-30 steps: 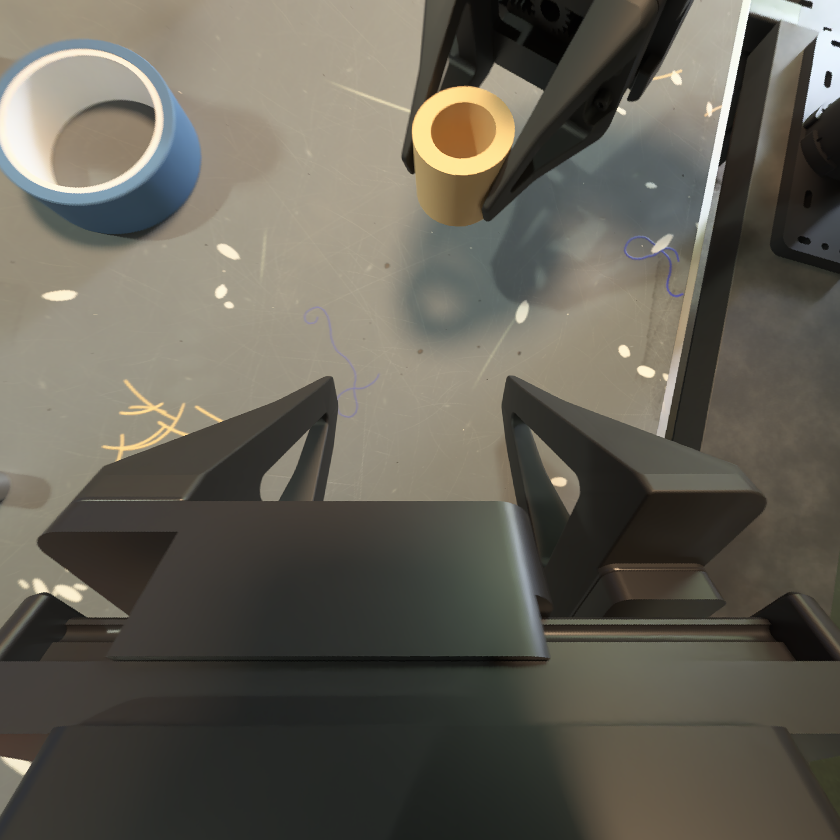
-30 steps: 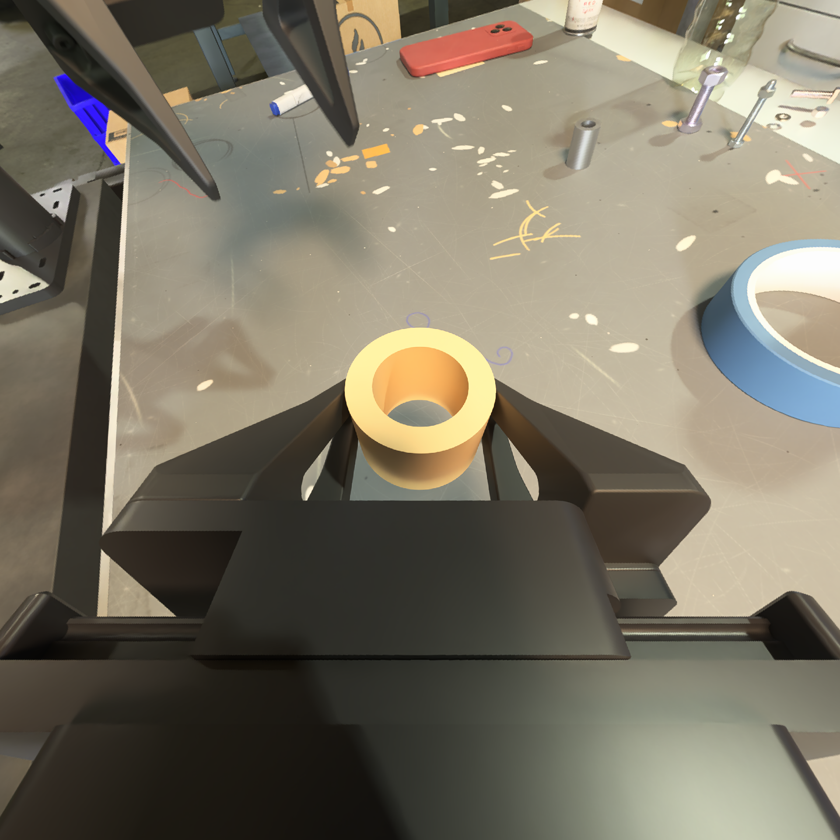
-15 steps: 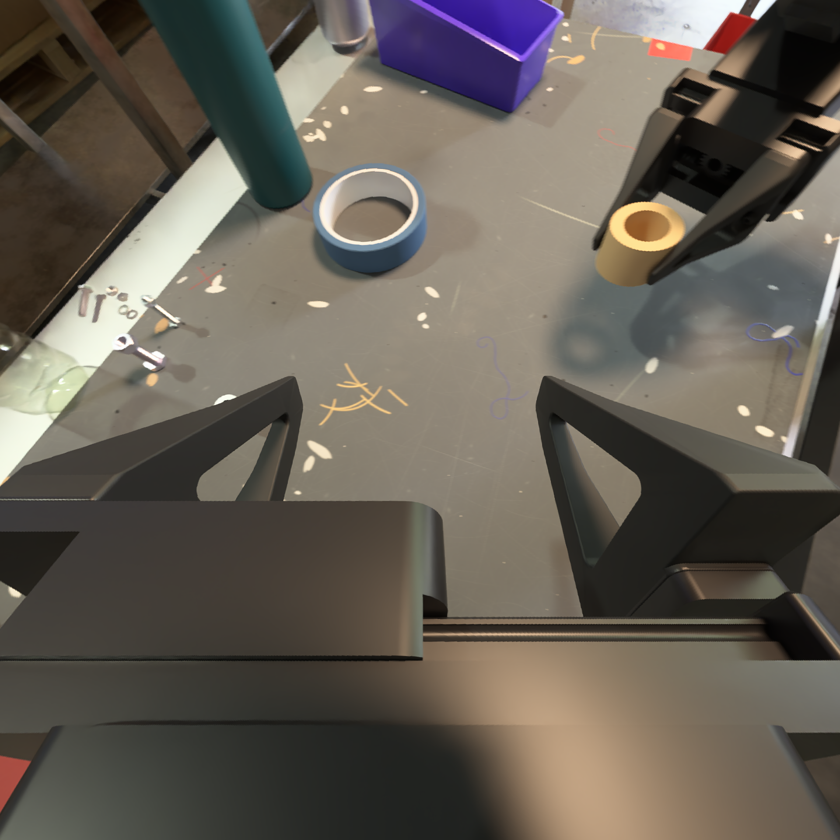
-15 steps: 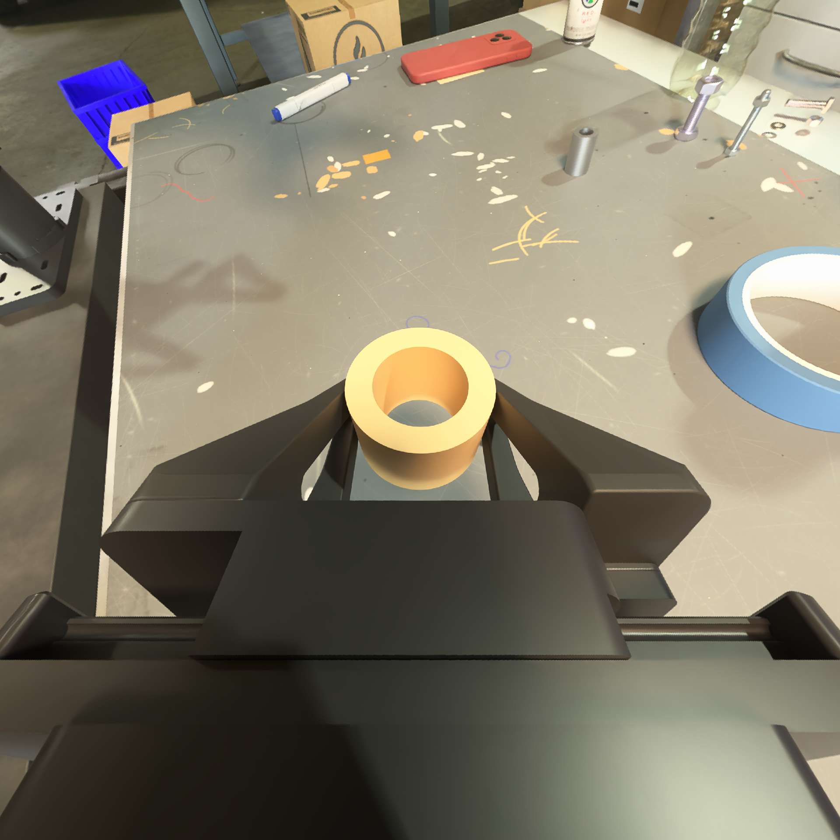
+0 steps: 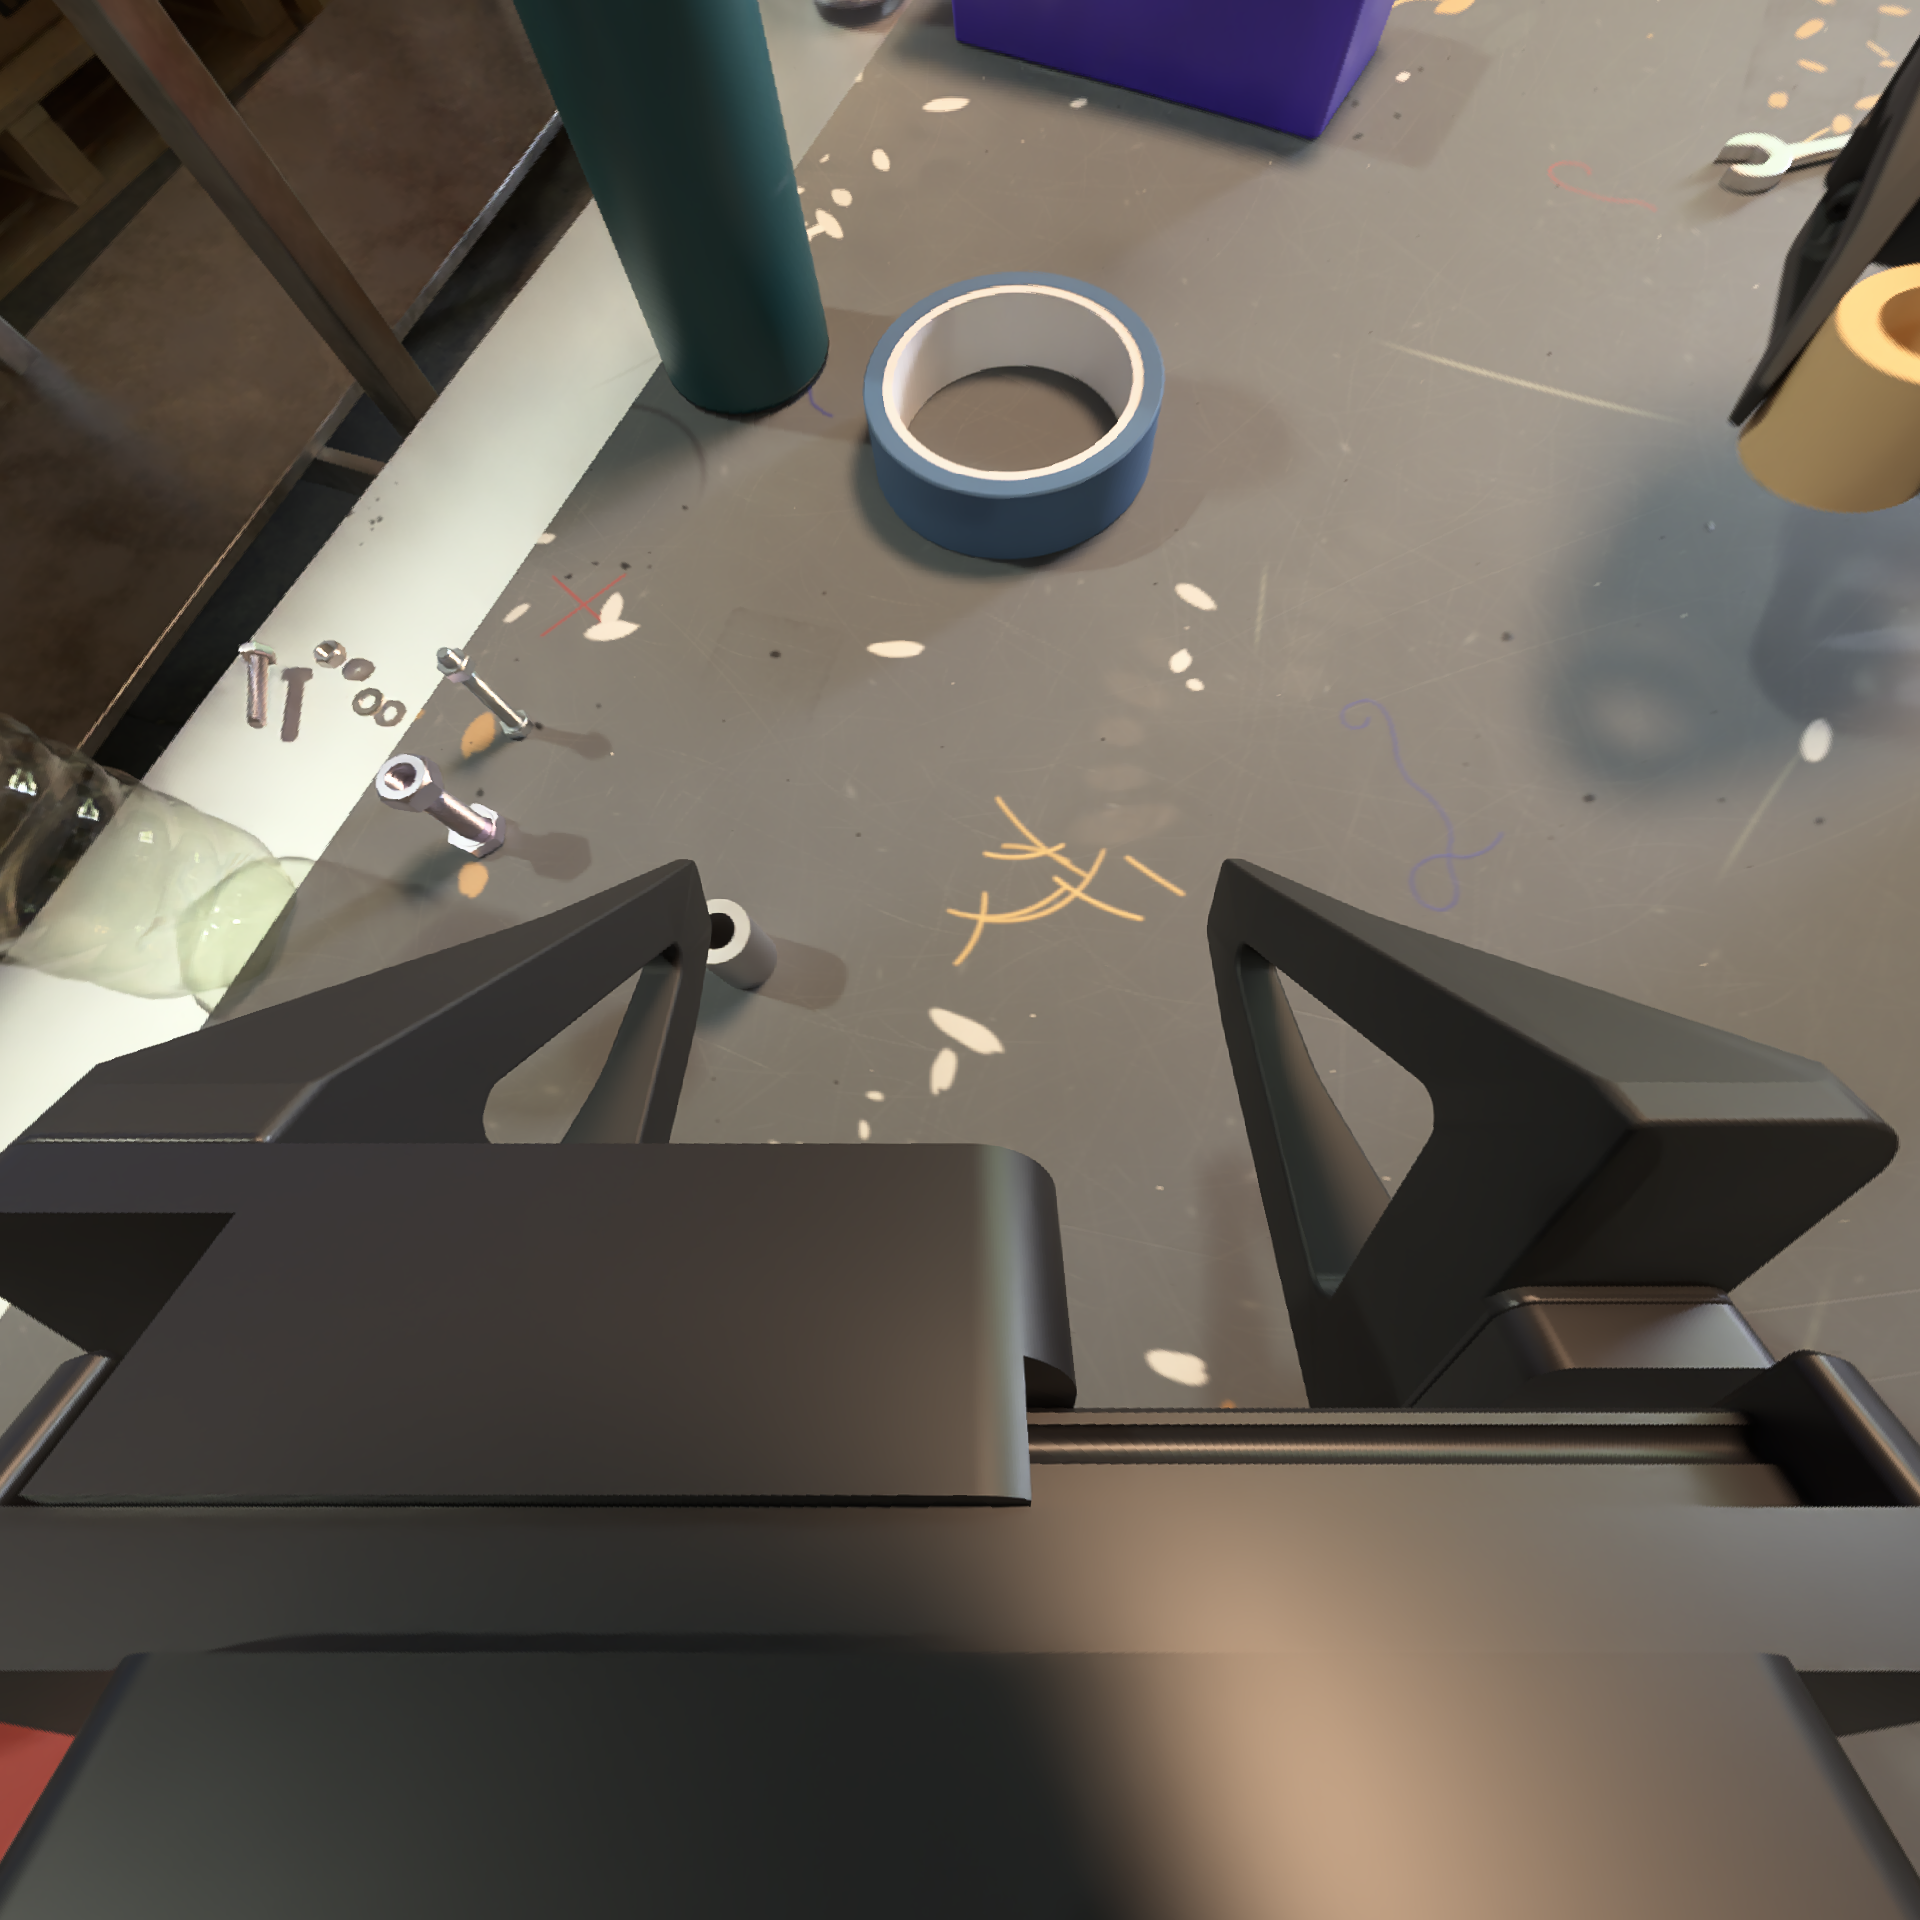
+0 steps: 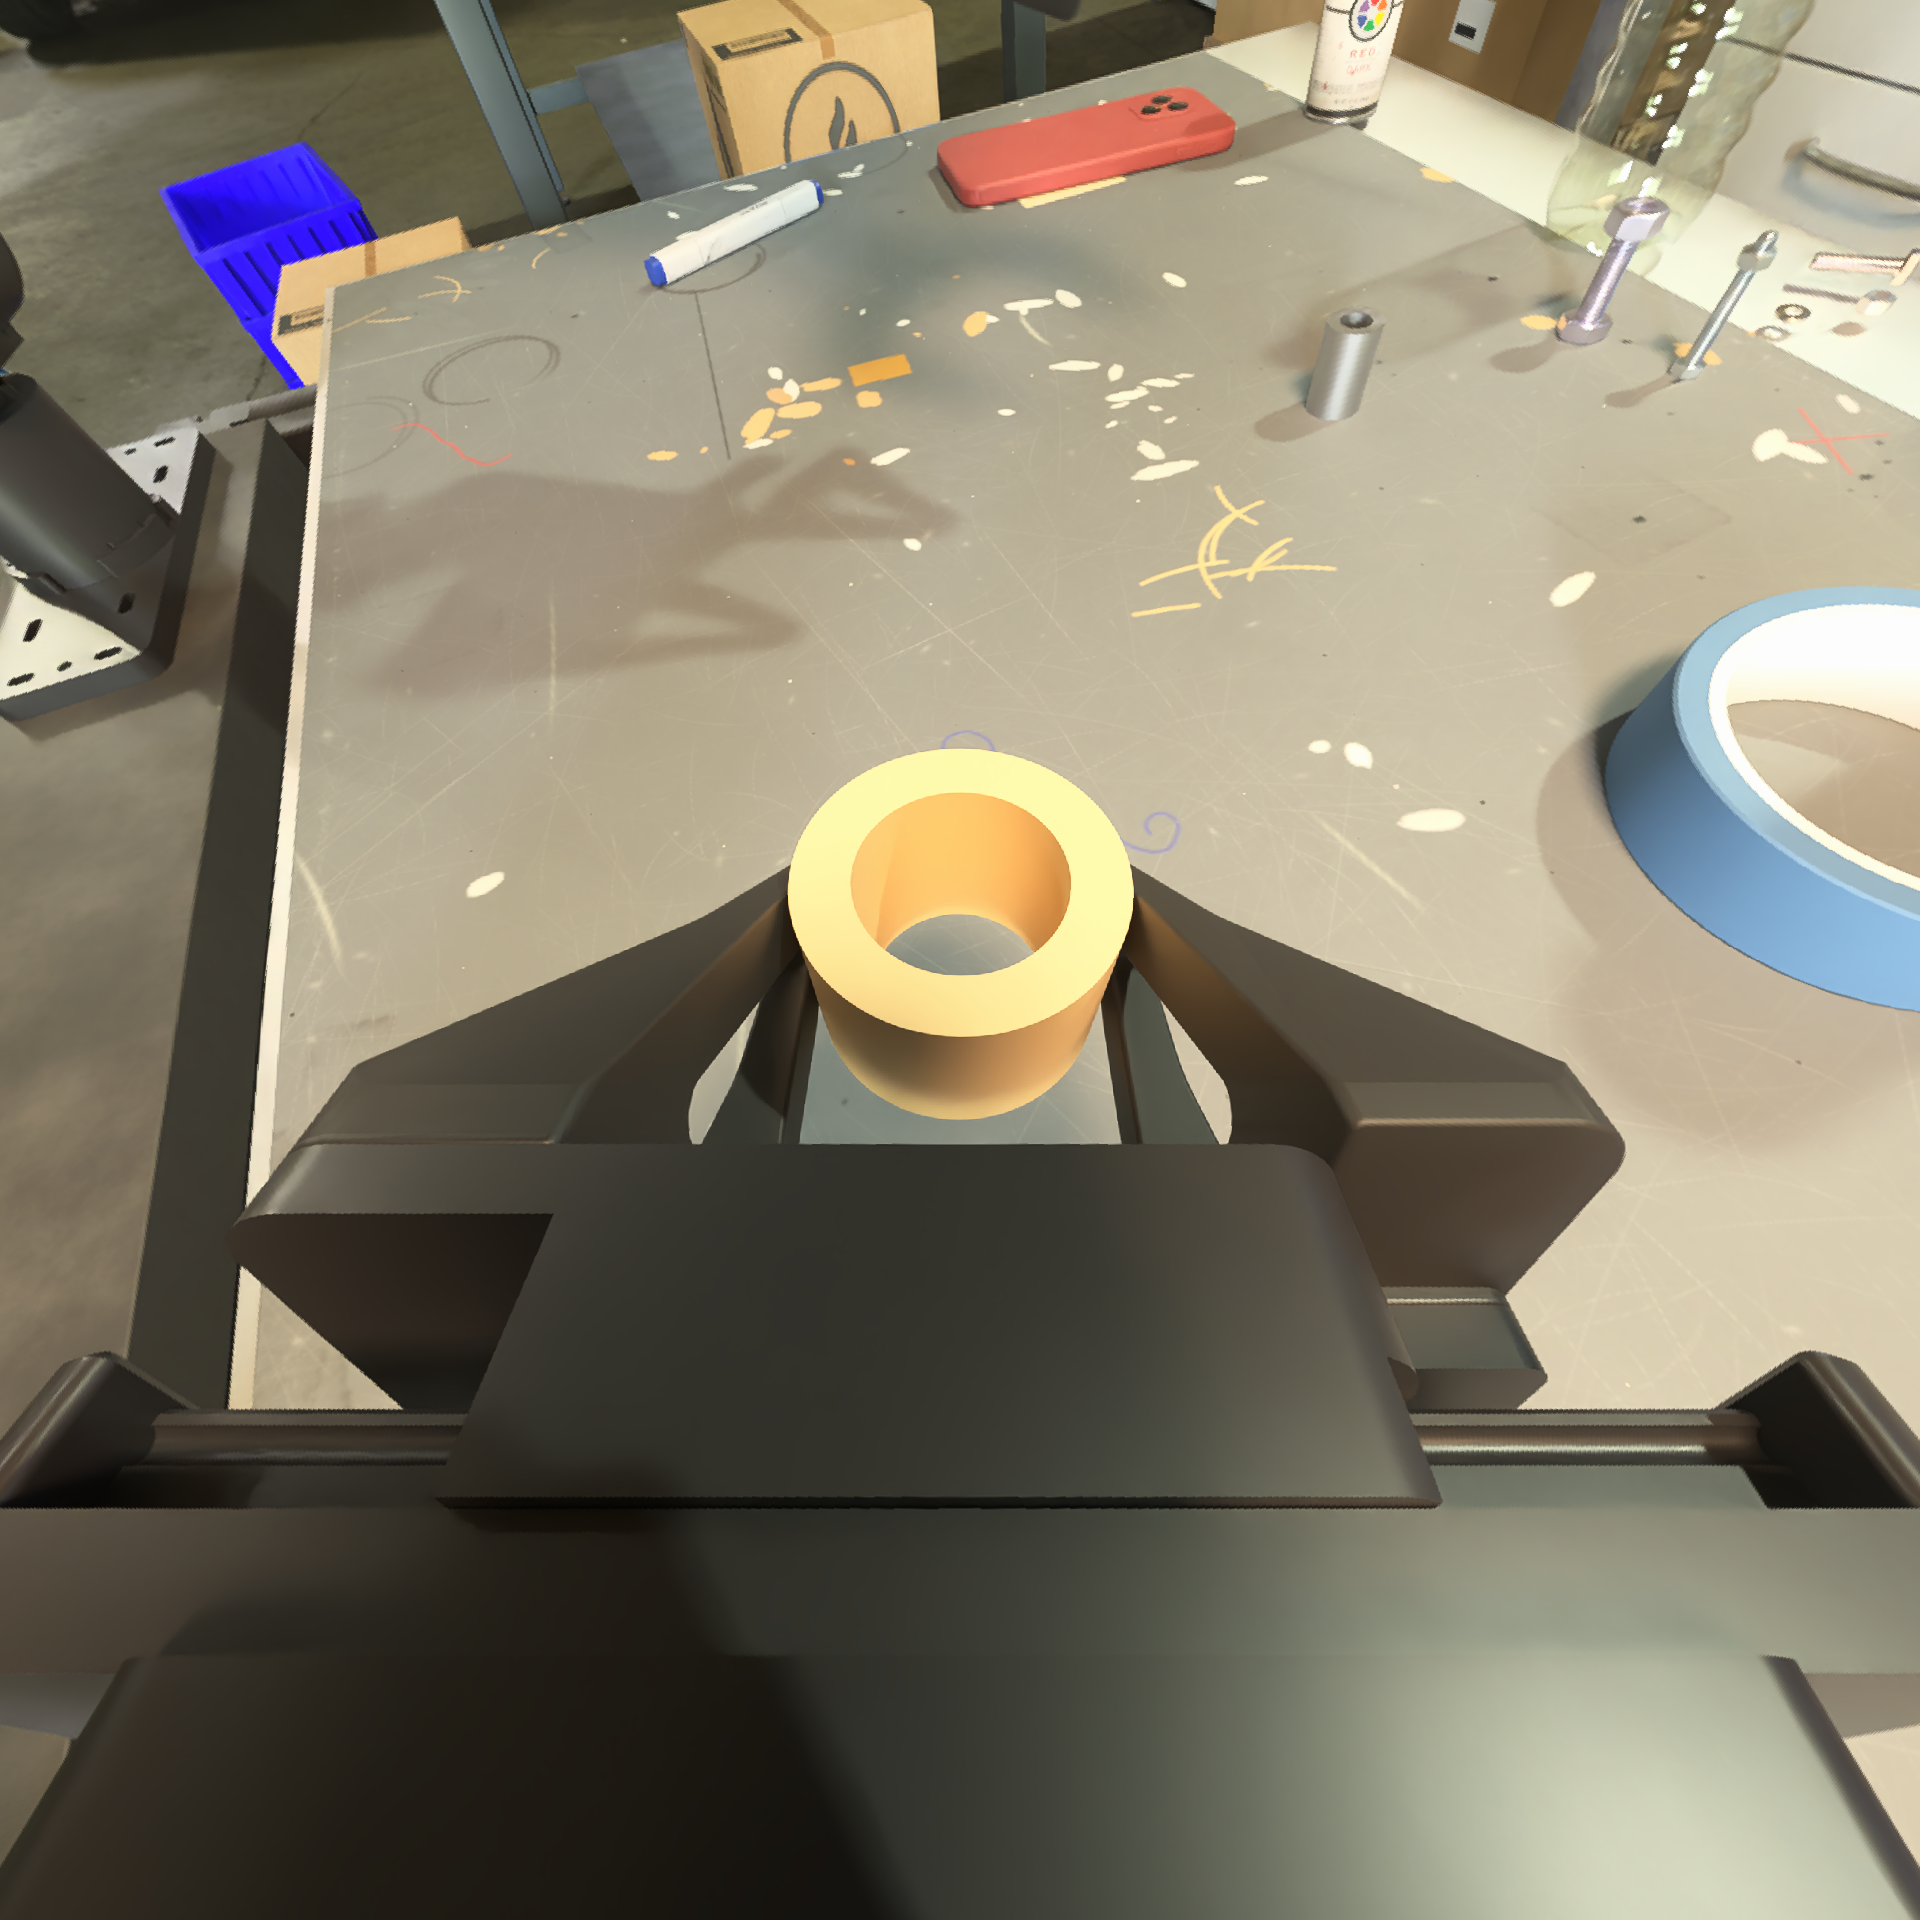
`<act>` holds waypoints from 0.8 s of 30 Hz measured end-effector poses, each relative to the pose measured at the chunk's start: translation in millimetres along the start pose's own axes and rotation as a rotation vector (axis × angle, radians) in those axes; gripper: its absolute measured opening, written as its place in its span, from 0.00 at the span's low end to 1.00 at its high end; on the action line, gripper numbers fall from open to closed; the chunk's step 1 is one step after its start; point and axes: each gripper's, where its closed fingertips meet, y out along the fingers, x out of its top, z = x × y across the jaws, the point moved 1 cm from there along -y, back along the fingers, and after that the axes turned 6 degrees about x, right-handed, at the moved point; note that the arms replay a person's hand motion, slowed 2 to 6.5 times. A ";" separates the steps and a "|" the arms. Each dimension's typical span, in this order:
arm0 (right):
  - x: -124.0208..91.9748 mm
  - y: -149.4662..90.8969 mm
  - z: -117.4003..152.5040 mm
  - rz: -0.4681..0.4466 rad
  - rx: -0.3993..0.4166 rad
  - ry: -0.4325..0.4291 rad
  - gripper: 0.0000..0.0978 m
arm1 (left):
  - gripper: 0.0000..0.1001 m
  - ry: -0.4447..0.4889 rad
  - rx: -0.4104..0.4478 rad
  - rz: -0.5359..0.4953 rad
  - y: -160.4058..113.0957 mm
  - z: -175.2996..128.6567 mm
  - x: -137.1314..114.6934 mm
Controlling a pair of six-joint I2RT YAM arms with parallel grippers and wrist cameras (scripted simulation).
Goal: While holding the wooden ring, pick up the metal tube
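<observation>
My right gripper (image 6: 961,914) is shut on the wooden ring (image 6: 961,1029), a pale tan thick-walled ring held upright above the table; the ring also shows at the right edge of the left wrist view (image 5: 1839,416). The metal tube (image 6: 1343,364), a small grey cylinder, stands upright at the far right of the table. In the left wrist view the metal tube (image 5: 740,948) sits just past my left finger's tip, partly hidden by it. My left gripper (image 5: 951,883) is open wide and empty above the table.
A blue tape roll (image 5: 1013,416) (image 6: 1787,790) lies mid-table beside a tall teal cylinder (image 5: 686,187). A purple bin (image 5: 1164,52) is behind. Bolts (image 5: 442,805) and washers lie near the table's edge by a clear bottle (image 5: 114,883). A red phone (image 6: 1086,145) and a marker (image 6: 732,231) lie far off.
My left gripper has swung left and away from the ring, opened wider, and the metal tube has come into its view. The right gripper has held still with the ring.
</observation>
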 end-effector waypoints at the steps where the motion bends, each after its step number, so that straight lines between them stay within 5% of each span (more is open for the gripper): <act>1: -0.3 0.2 0.2 0.000 0.002 0.000 0.46 | 0.82 0.004 -0.007 -0.002 3.6 4.5 -2.4; 24: -2.9 3.1 3.8 0.017 0.029 0.005 0.46 | 0.60 0.082 -0.109 -0.011 64.1 55.4 -35.1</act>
